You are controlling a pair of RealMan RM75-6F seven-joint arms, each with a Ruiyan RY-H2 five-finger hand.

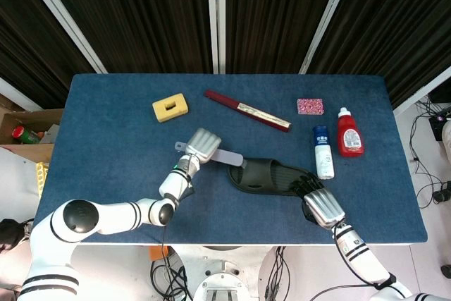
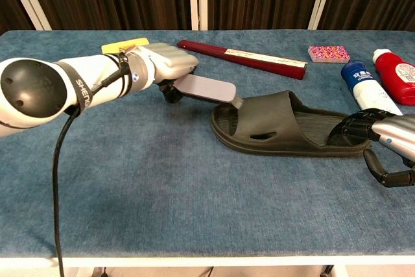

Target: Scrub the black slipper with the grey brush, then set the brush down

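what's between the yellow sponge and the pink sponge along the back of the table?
The dark red folded fan lies between the yellow sponge and pink sponge, slanted, touching neither. Clearest in the head view.
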